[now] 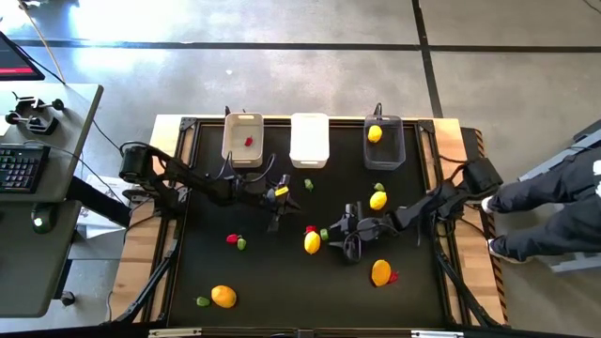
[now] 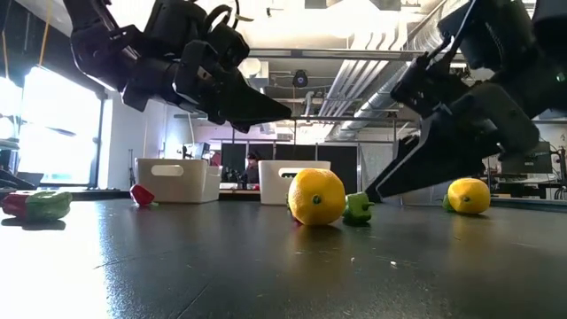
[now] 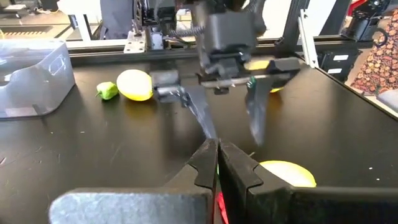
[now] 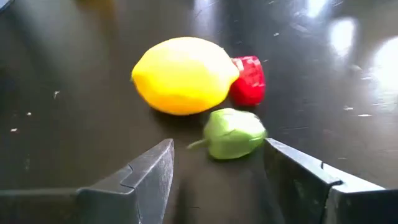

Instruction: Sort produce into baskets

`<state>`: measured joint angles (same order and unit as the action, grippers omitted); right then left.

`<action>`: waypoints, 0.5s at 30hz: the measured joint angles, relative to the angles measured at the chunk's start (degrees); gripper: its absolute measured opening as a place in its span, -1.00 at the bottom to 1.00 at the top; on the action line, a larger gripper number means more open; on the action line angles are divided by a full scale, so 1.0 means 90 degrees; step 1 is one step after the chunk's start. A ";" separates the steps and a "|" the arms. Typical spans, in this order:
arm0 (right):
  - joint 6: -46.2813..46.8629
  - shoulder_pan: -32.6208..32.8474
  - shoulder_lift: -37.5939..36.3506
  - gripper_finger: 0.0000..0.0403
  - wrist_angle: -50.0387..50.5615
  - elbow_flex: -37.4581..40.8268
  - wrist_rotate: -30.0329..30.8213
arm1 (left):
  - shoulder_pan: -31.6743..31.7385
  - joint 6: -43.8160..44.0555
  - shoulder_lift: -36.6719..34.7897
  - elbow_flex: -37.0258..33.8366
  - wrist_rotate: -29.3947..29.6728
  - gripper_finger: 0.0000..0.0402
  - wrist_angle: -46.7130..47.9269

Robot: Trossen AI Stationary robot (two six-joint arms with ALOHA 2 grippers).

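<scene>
A yellow lemon (image 4: pixel 183 74) lies on the black table with a small red piece (image 4: pixel 249 79) and a small green piece (image 4: pixel 233 134) beside it. My right gripper (image 4: pixel 217 165) is open and low over the table, slanting down. Its fingers stand on either side of the green piece (image 1: pixel 324 233), which lies close to one finger (image 4: pixel 298 174). My left gripper (image 1: pixel 282 202) hangs shut above the table to the left of the lemon (image 1: pixel 312 242). At the far edge stand the beige basket (image 1: pixel 243 139), the white basket (image 1: pixel 310 139) and the dark grey basket (image 1: pixel 383 141).
A red piece (image 1: pixel 249 142) lies in the beige basket and a lemon (image 1: pixel 375 133) in the grey one. Loose on the table are two lemons (image 1: pixel 377 199), two orange fruits (image 1: pixel 223 297) (image 1: pixel 380 272), and red and green pieces (image 1: pixel 235 241). A person's legs (image 1: pixel 554 202) show at the right.
</scene>
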<state>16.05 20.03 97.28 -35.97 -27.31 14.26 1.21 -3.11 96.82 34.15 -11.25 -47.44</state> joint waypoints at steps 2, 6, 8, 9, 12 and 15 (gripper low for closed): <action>0.0000 0.0026 0.0238 0.17 -0.0247 -0.0017 -0.0058 | 0.0029 -0.0005 0.0000 0.0000 0.0000 -1.00 0.0000; -0.0096 0.0032 0.0664 0.17 -0.0291 -0.0350 -0.0065 | 0.0032 -0.0005 0.0002 0.0000 0.0002 -1.00 0.0002; -0.0219 0.0030 0.0869 0.17 -0.0274 -0.0558 -0.0055 | 0.0032 0.0000 0.0002 0.0000 0.0002 -1.00 0.0003; -0.0297 0.0015 0.0966 0.17 -0.0263 -0.0662 0.0012 | 0.0032 0.0000 0.0002 0.0000 0.0002 -1.00 0.0005; -0.0371 -0.0076 0.1163 0.17 0.0200 -0.1026 0.0123 | 0.0032 -0.0002 0.0002 0.0000 0.0002 -1.00 0.0005; -0.0283 -0.0143 0.1162 0.13 0.1071 -0.1373 0.0148 | 0.0032 -0.0005 0.0002 0.0000 0.0002 -1.00 0.0007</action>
<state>13.50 18.73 107.74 -26.33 -39.67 15.59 1.50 -3.16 96.84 34.15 -11.22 -47.37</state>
